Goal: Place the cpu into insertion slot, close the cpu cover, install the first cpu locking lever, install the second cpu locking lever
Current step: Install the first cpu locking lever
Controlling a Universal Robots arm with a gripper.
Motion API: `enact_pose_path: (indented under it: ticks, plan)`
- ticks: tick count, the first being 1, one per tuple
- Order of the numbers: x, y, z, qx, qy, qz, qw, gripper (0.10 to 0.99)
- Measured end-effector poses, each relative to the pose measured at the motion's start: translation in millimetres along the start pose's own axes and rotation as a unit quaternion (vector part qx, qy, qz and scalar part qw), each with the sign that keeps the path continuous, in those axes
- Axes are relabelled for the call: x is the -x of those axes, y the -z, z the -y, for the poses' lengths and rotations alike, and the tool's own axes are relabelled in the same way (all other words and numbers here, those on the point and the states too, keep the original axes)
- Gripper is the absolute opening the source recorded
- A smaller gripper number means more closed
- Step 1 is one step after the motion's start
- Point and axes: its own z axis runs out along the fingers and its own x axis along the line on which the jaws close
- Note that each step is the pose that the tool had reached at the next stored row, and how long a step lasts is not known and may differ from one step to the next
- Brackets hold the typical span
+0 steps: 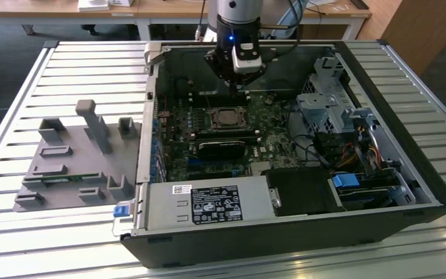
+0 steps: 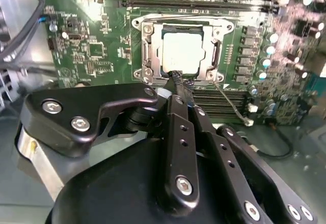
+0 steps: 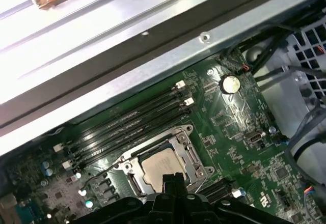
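The cpu lies flat in the insertion slot, its dull silver top showing through the window of the cpu cover, which lies down over it. In the exterior view the cpu sits mid-board, with my gripper just above its far side. In both wrist views my gripper is shut, empty, its tips hovering at the socket's edge next to the cpu. A thin wire locking lever sticks out loose from one socket corner; the same lever angles away from the socket.
Long black memory slots run beside the socket. The case wall rises at the exterior view's left, a drive cage and cables at its right. A grey fixture plate lies on the slatted table outside the case.
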Motion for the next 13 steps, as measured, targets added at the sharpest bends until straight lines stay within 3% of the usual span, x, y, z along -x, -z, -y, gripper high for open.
enact_pose_path:
  ticks: [6,13]
  plan:
    - [0.0,-0.1,0.0,0.002,0.055,-0.0006,0.9985,0.106]
    - [0.0,-0.2,0.0,0.0042,0.116,-0.0013,0.9932,0.106]
